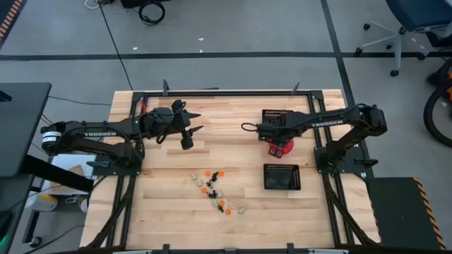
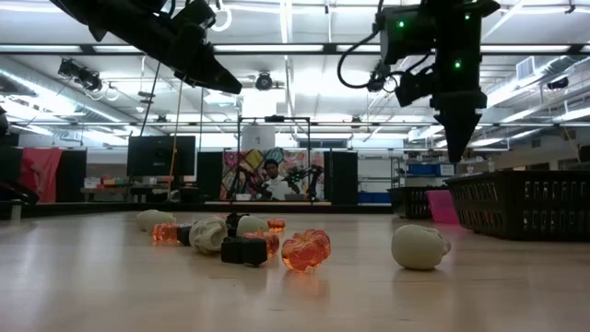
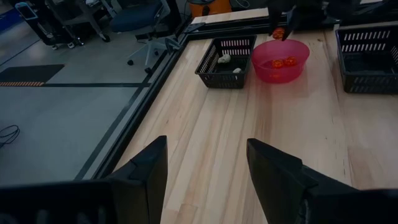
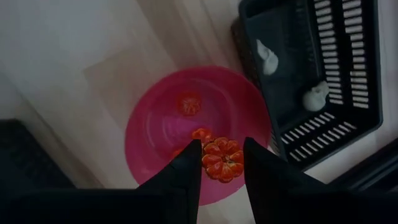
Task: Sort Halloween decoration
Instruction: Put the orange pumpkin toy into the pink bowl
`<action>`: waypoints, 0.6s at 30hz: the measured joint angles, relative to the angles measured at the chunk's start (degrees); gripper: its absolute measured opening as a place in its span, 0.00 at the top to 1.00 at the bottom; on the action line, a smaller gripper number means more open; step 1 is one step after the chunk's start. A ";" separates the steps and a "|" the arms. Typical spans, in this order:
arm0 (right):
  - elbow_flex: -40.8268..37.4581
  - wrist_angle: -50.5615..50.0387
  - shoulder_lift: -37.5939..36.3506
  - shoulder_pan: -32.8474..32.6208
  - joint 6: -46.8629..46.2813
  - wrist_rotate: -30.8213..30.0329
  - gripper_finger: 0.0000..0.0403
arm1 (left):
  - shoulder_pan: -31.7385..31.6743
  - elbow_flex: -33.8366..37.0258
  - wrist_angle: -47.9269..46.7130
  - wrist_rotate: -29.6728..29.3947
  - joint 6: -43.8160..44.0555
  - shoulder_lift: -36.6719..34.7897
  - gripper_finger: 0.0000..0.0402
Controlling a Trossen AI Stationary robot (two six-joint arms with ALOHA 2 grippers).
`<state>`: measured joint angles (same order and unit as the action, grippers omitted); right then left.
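From above, the left gripper (image 1: 194, 120) is hanging over the bare wood of the desk (image 1: 226, 219) toward its left far part, its two fingers standing well apart with nothing between them. The right gripper (image 1: 277, 146) is reaching over the pink-red bowl (image 1: 282, 148), which is sitting near the desk's right edge between the far mesh tray (image 1: 277, 115) and the near mesh tray (image 1: 282, 177). The loose Halloween decoration (image 1: 215, 192), a scatter of orange, black and cream trinkets, is lying near the middle of the desk toward its near edge. From table height, orange pumpkins (image 2: 306, 249), a black piece (image 2: 243, 250) and a cream skull (image 2: 419, 246) are resting on the wood, while both arms are hanging above them and a person is sitting in the room behind. Through the left wrist camera, the open fingers (image 3: 149, 174) are framing bare wood, and beyond them the bowl is holding orange pieces beside a tray with cream pieces in it. Through the right wrist camera, the right fingers (image 4: 186, 171) are clamped on an orange pumpkin (image 4: 222, 159) directly over the bowl, where more orange pieces (image 4: 189, 103) are lying; two cream skulls (image 4: 268, 57) are sitting in the tray just beside it.
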<state>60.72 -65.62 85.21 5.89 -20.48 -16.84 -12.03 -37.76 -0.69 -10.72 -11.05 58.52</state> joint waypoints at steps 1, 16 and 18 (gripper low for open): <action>-0.24 0.00 0.00 0.32 -0.02 0.00 0.74 | 0.00 0.01 0.00 0.02 0.00 0.00 0.52; -1.10 1.15 0.00 1.81 0.01 0.00 0.74 | 0.00 0.02 0.00 0.02 -0.02 0.00 0.52; -1.10 1.17 0.00 1.81 0.01 -0.01 0.74 | 0.00 0.01 0.00 0.01 -0.02 0.00 0.52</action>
<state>59.61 -64.45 85.21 7.70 -20.47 -16.85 -12.03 -37.74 -0.69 -10.71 -11.07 58.52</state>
